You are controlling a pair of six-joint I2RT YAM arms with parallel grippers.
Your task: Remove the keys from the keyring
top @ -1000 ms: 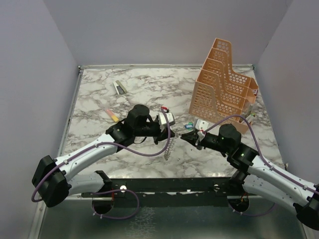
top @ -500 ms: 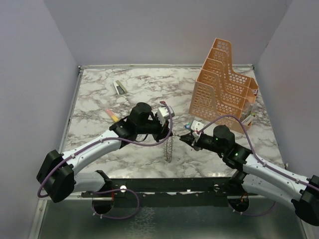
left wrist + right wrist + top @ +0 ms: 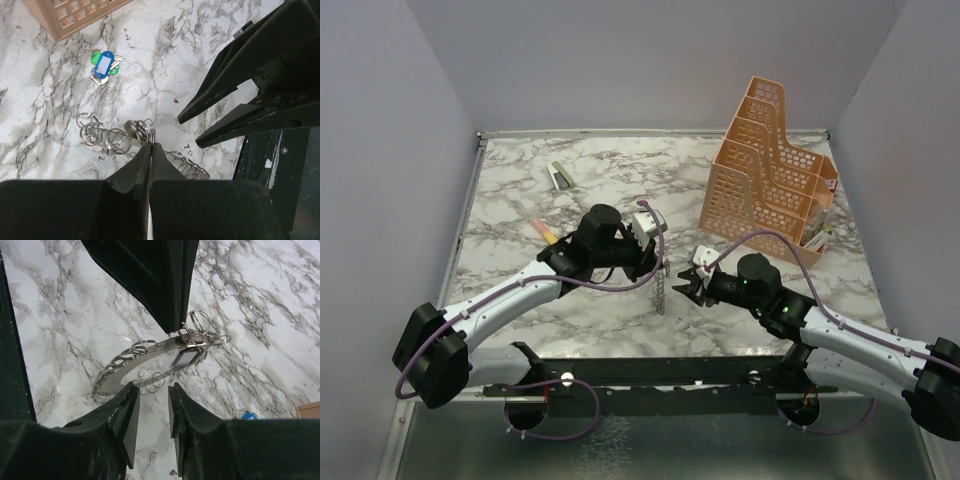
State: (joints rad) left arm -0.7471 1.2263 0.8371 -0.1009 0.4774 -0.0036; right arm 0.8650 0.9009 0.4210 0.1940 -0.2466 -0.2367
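Note:
My left gripper [image 3: 657, 264] is shut on the rim of the keyring [image 3: 661, 291], a large thin metal ring that hangs edge-on well above the marble. In the left wrist view the shut fingertips [image 3: 151, 145] pinch the ring [image 3: 125, 141] among small silvery keys and loops [image 3: 90, 131]. My right gripper [image 3: 684, 286] is open and empty, just right of the ring. In the right wrist view its jaws [image 3: 151, 390] stand apart just short of the ring's band [image 3: 150, 359]. The keys and loops [image 3: 137, 347] fan along that band, and the left fingers [image 3: 165, 290] grip it from above.
An orange mesh file holder [image 3: 770, 170] stands at the back right. A blue-green key tag [image 3: 104, 63] lies near its base and also shows in the right wrist view [image 3: 247, 415]. A stapler-like item [image 3: 560, 176] and a marker [image 3: 546, 231] lie at the back left.
My right gripper has moved down and opened, staying just right of the hanging keyring. My left gripper still holds the ring and has shifted slightly.

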